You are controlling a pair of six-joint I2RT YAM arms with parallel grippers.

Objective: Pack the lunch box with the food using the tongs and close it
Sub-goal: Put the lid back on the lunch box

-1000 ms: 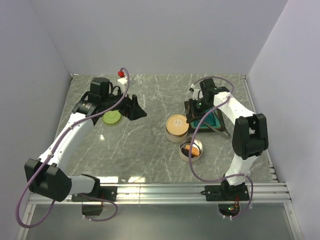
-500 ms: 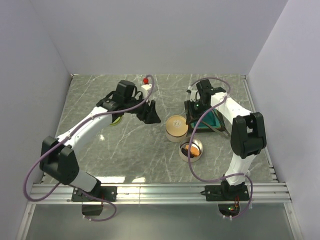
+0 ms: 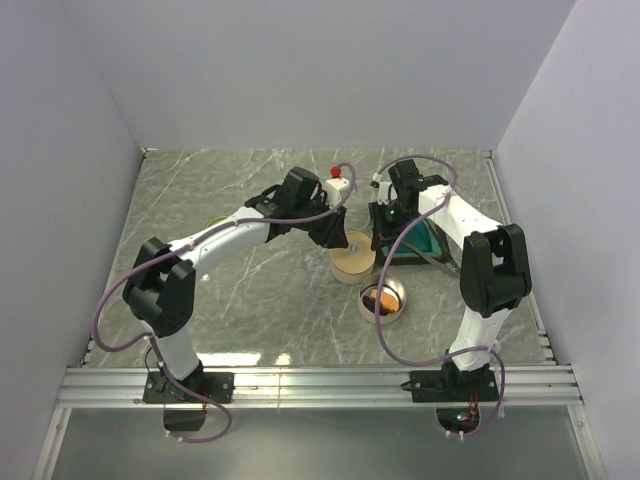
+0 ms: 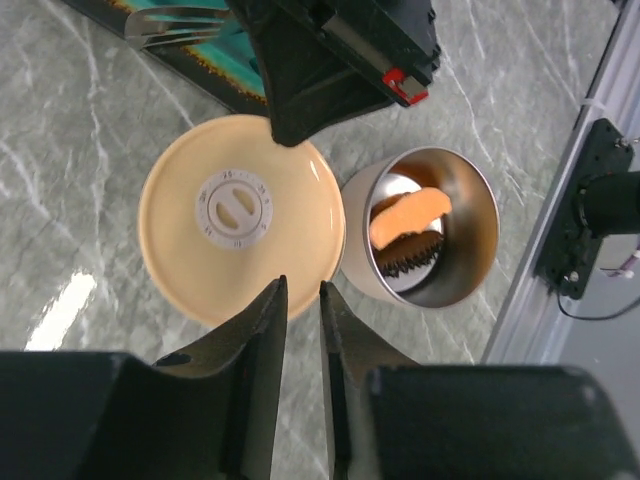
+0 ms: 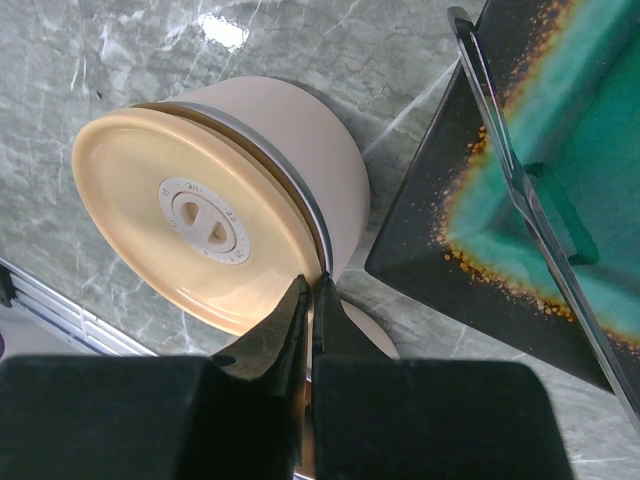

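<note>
The left gripper [image 4: 302, 292] hovers over the cream-lidded tin [image 4: 240, 215], jaws a narrow slit apart, empty. The right gripper [image 5: 313, 288] is closed on the rim of the cream lid. An orange food piece [image 4: 410, 210] lies in the open tin [image 4: 480, 215]. The tongs [image 5: 510, 150] rest on the teal tray [image 5: 600, 90] toward the bench's [image 3: 250, 290] right edge.

Bright, even light; white glare patches on marble table [image 4: 62, 305]; soft shadows; wrist-view foreground blurred.

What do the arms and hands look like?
The left arm and right arm have white links, bulky black joints and a looping mauve cable each. The left hand and right hand are black, with tapering fingers. A red knob tops the left wrist.
</note>
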